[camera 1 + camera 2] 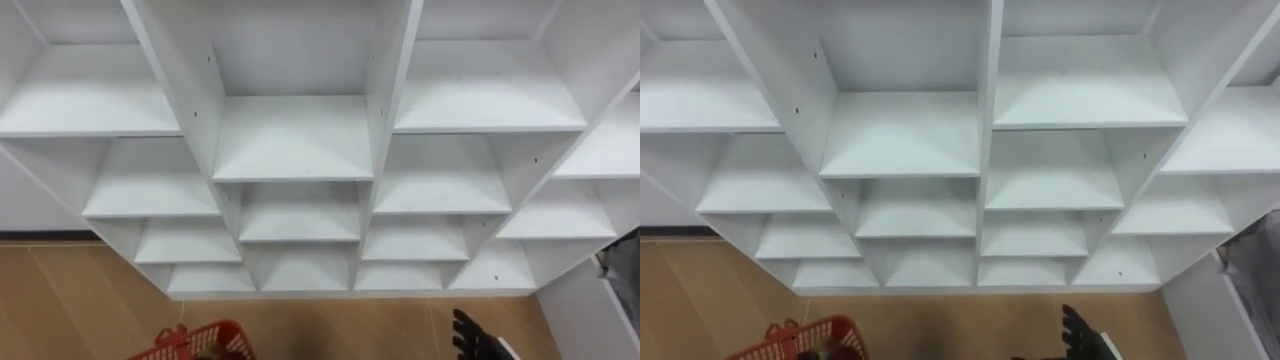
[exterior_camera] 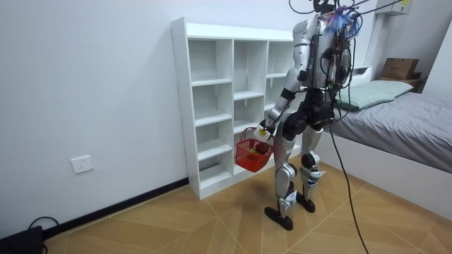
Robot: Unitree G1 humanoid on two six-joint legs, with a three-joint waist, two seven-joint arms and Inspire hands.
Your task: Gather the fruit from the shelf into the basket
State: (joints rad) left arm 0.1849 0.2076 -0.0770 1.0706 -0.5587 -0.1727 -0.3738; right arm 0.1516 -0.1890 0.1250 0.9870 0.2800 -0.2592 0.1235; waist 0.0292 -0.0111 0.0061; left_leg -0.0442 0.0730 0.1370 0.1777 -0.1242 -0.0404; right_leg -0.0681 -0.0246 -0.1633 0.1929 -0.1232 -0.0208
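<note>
Standing close before the white closet (image 2: 226, 106), the robot faces its open front, feet on the wooden floor (image 2: 176, 226) just short of the closet's lowest shelf. In the eye views the closet runs past the top and both side edges, so its outer walls and upper rows are cut off; what shows of the compartments is plain white shelf board. Beyond the far end of the closet lies a bed (image 2: 409, 120) with a grey cover, partly hidden behind the robot's body.

A red basket (image 2: 252, 154) hangs in front of the closet's lower rows. It is carried by its handle from the left hand (image 2: 263, 131), whose fingers are closed round that handle, though they are too small there to make out singly. In the eye views the basket's rim pokes up below the closet's bottom left compartments, with the rest cut off by the lower edge.

The right hand (image 1: 470, 338) shows below the closet's bottom right compartments, dark fingers spread and pointing up and to the left, holding nothing, its palm cut off below.

The fruit (image 2: 260, 149) lies inside the basket as a dark lump; its kind and number cannot be told.
</note>
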